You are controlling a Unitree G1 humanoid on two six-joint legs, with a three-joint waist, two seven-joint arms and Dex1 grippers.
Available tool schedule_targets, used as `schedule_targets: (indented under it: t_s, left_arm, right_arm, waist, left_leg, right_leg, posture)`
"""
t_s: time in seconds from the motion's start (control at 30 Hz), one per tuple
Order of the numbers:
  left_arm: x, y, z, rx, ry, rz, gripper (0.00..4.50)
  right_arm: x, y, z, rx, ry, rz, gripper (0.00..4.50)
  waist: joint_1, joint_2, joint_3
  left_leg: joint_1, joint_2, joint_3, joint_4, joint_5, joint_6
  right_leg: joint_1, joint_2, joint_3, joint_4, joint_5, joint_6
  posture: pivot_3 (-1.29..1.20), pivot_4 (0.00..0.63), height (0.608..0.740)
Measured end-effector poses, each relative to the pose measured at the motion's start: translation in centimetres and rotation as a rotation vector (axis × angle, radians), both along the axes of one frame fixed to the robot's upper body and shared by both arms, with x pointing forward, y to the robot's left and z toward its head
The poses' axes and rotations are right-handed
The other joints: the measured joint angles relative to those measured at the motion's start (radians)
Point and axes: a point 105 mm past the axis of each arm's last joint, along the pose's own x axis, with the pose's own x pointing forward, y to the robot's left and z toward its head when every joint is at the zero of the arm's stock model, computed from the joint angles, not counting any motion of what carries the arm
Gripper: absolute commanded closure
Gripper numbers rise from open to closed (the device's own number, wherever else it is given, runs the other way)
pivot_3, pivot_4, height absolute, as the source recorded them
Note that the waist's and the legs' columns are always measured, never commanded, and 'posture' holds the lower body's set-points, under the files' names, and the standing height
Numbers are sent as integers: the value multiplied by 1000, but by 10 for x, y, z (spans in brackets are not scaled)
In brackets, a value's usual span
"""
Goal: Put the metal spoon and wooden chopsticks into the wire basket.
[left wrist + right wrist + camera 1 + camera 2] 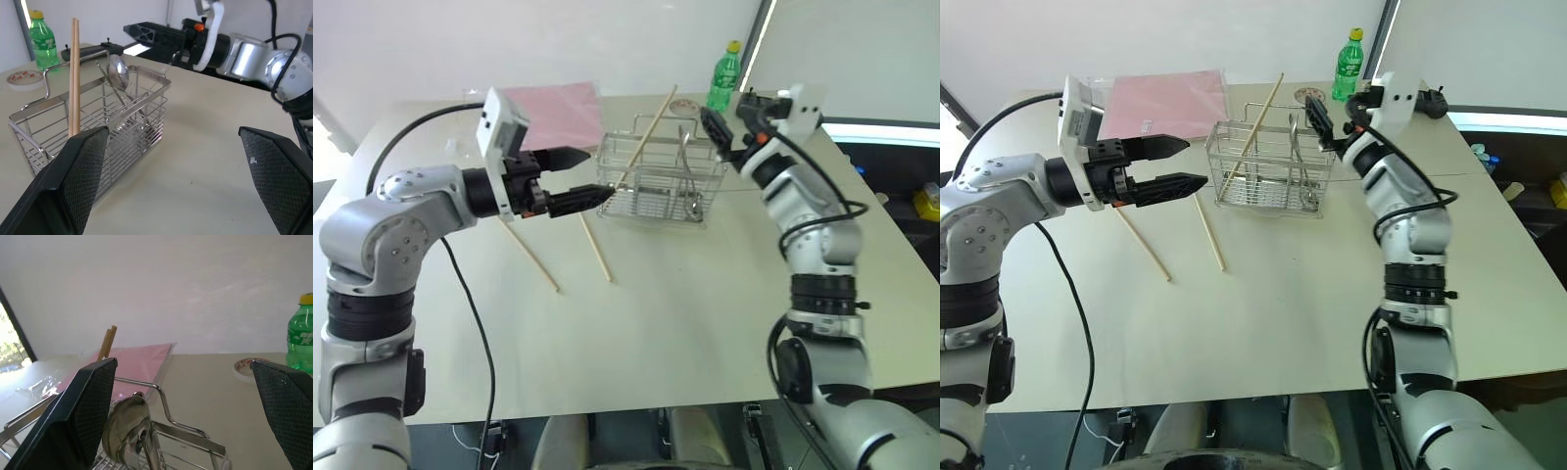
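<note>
The wire basket stands on the table's far half. The metal spoon stands in it, bowl up, at the right end. A pair of wooden chopsticks leans in its left end, tips sticking out above the rim. Two more chopsticks lie flat on the table in front of the basket, to its left. My left gripper is open and level, just left of the basket, with nothing in it. My right gripper is open and empty, just above the basket's right end and the spoon.
A green bottle stands at the table's far edge, behind my right gripper. A pink sheet lies at the back left. A roll of tape lies beyond the basket. The table's nearest part is bare.
</note>
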Motion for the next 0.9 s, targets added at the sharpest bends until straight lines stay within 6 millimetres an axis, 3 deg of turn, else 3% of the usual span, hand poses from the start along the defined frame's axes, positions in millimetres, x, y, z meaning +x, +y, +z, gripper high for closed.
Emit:
schedule_targets:
  t_s: [0.1, 0.17, 0.27, 0.3, 0.4, 0.5, 0.63, 0.7, 0.9]
  left_arm:
    - [2, 3, 0, 0, 2, 24, 0]
    - [4, 6, 0, 3, 7, 52, 0]
    - [9, 17, 1, 2, 22, 133, 0]
    - [13, 22, 1, 3, 35, 187, 0]
    - [24, 38, -1, -3, 94, 342, 0]
    - [39, 54, -14, -2, 206, 503, 0]
    - [60, 70, -30, -84, 333, 740, 0]
    - [68, 79, -48, -73, 392, 915, 0]
    - [74, 93, -90, -108, 535, 1278, 0]
  right_arm:
    - [-29, -27, 34, -90, -59, 19, 55]
    - [-50, -34, 43, -167, -59, 71, 55]
    - [-82, -35, 29, -271, 42, 209, 55]
    - [-100, -33, 15, -327, 113, 284, 55]
    - [-138, -17, -11, -411, 233, 471, 55]
    - [-163, -6, -28, -436, 301, 572, 55]
    - [-171, -2, -41, -385, 329, 558, 55]
    - [-168, -4, -48, -339, 344, 516, 55]
    - [-164, 0, -51, -298, 334, 453, 55]
  waist:
    - [1, 0, 0]
    - [-1, -1, 0]
    - [-4, -1, 0]
    - [-1, -1, 0]
    - [-2, -1, 0]
    - [-1, -2, 0]
    - [3, -7, -2]
    - [7, -8, -2]
    - [24, -8, -2]
  left_leg:
    - [0, 0, 0, 0, 0, 0]
    - [0, 0, 0, -1, -1, 1]
    - [1, 0, 0, -1, -1, 1]
    - [1, 1, 0, -1, -1, 1]
    - [2, 1, 0, 1, -1, 1]
    - [5, 1, 0, 4, -1, 1]
    - [6, 1, -1, 5, 0, 0]
    - [6, -1, -1, 5, 0, 0]
    - [2, -1, -2, 2, 0, -1]
  right_leg:
    - [1, 0, 0, -2, 0, 0]
    - [1, 0, 0, -2, 0, 0]
    - [1, 0, 0, -2, -1, 0]
    - [1, 0, 0, -2, -1, -1]
    - [3, 1, 0, -3, -2, -1]
    - [8, 0, 0, -3, -3, -2]
    - [11, 0, 0, -5, -3, -1]
    - [11, -1, 0, -5, -2, -2]
    - [6, 0, 0, -4, 0, 2]
  posture:
    - [0, 150, 721]
    - [0, 150, 721]
    - [0, 150, 721]
    - [0, 150, 721]
    - [0, 150, 721]
    - [0, 150, 721]
    - [0, 150, 721]
    - [0, 150, 721]
    - [0, 150, 721]
